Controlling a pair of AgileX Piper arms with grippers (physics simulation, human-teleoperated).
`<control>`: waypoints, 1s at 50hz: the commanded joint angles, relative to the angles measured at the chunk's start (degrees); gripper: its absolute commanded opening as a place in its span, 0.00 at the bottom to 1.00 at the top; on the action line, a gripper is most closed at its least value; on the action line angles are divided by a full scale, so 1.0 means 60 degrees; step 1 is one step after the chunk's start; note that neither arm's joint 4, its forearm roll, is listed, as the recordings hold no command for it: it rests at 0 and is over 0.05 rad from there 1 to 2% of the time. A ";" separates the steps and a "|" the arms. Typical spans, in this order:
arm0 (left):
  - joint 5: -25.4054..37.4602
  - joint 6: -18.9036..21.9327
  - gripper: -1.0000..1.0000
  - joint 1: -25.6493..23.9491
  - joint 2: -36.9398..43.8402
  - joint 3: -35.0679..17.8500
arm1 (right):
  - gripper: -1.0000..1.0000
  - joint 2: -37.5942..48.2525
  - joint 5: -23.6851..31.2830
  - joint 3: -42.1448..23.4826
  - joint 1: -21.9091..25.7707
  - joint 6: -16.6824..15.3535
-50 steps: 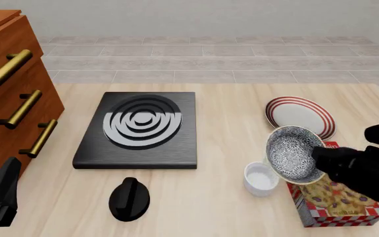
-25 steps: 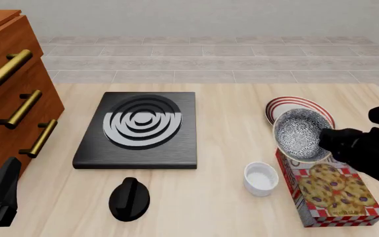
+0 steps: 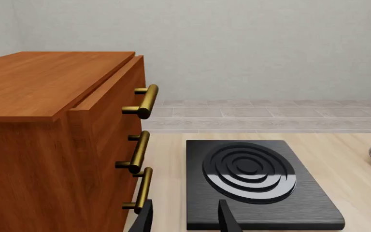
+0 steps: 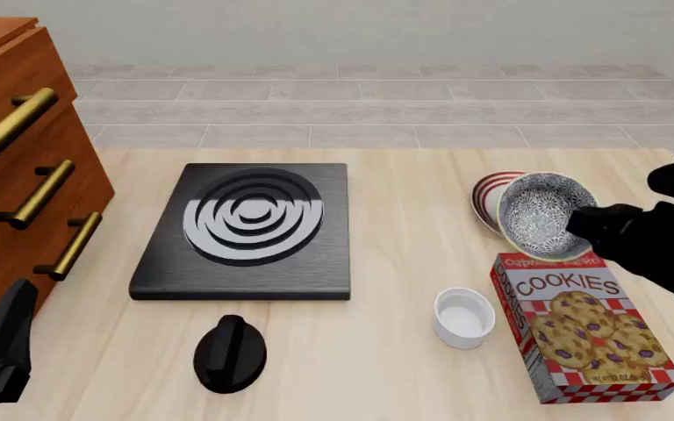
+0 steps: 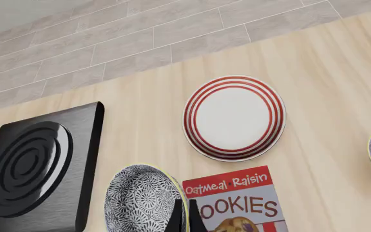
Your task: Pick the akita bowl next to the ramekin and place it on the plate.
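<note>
Already the bowl (image 4: 544, 215) is off the table, pinched at its rim by the right gripper (image 4: 583, 226) and tipped so its speckled inside faces the camera. In the front view it hangs in front of the plate (image 4: 488, 195), covering most of it, near the table's right edge. The right wrist view tells it a little differently: there the bowl (image 5: 145, 199) sits between the hob (image 5: 31, 165) and the cookie box (image 5: 237, 198), with the plate (image 5: 235, 117) lying clear beyond the fingers (image 5: 183, 215) that close on the bowl's rim, so the bowl is probably short of being squarely over the plate.

So the pick looks done and the carry is well on. What is left, as I judge it, is to bring the bowl over the plate's middle, level it, lower it until it rests inside the red rings, and let go.

The ramekin (image 4: 463, 317) stands alone toward the near edge, just beside the cookie box (image 4: 583, 324).

The left gripper (image 3: 184, 218) is idle by the drawers (image 3: 63, 140) at the left edge, fingers spread and holding nothing
</note>
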 commanded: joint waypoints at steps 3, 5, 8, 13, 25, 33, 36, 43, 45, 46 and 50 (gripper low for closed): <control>0.0000 0.0000 1.00 0.0000 0.0000 0.0000 | 0.00 0.1012 -0.0849 -0.0263 -0.0669 -0.0274; 0.0000 0.0000 1.00 0.0000 0.0000 0.0000 | 0.00 0.1125 -0.0955 -0.0259 -0.0748 -0.0310; 0.0000 0.0000 1.00 0.0000 0.0000 0.0000 | 0.00 0.1254 -0.1065 -0.0263 -0.0811 -0.0320; 0.0000 0.0000 1.00 0.0000 0.0000 0.0000 | 0.00 0.1429 -0.1194 -0.0316 -0.0931 -0.0344; 0.0000 0.0000 1.00 0.0000 0.0000 0.0000 | 0.00 0.1773 -0.1438 -0.0452 -0.1224 -0.0462; 0.0000 0.0000 1.00 0.0000 0.0000 0.0000 | 0.00 0.2099 -0.1699 -0.0522 -0.1419 -0.0498; 0.0000 0.0000 1.00 0.0000 0.0000 0.0000 | 0.00 0.2221 -0.1790 -0.0560 -0.1487 -0.0537; 0.0000 0.0000 1.00 0.0000 0.0000 0.0000 | 0.00 0.2602 -0.2078 -0.0630 -0.1617 -0.0619; 0.0000 0.0000 1.00 0.0000 0.0000 0.0000 | 0.00 0.2704 -0.2149 -0.0648 -0.1643 -0.0635; 0.0000 0.0000 1.00 0.0000 0.0000 0.0000 | 0.00 0.2765 -0.2194 -0.0656 -0.1658 -0.0649; 0.0000 0.0000 1.00 0.0000 0.0000 0.0000 | 0.00 0.3014 -0.2369 -0.0701 -0.1695 -0.0720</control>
